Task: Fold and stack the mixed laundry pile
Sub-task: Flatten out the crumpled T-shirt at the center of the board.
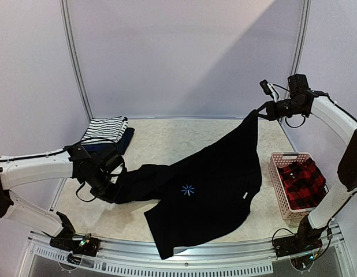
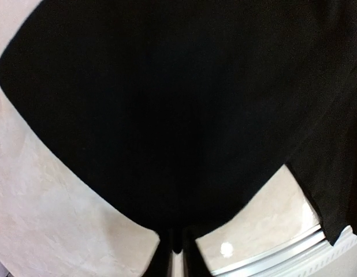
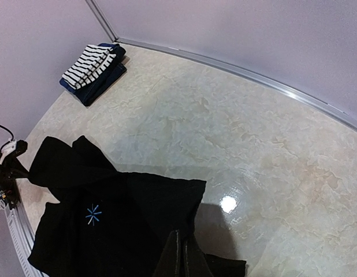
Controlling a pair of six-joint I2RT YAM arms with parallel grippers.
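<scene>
The large black shirt (image 1: 207, 184) with a small blue star mark (image 1: 188, 189) is stretched across the table between both arms. My right gripper (image 1: 258, 111) is shut on one corner and holds it high at the back right; the shirt also shows in the right wrist view (image 3: 109, 219). My left gripper (image 1: 112, 193) is starting to open at the other end, low at the left; black cloth fills the left wrist view (image 2: 167, 104). The folded striped tank top (image 1: 104, 129) lies on a folded navy piece (image 1: 123, 142) at the back left. The red-black plaid shirt (image 1: 300, 182) lies in the basket.
A pink slotted basket (image 1: 279, 184) stands at the right side of the table. The marble table top (image 1: 167, 141) has a metal front rail (image 1: 184, 254). Flat grey walls close the back.
</scene>
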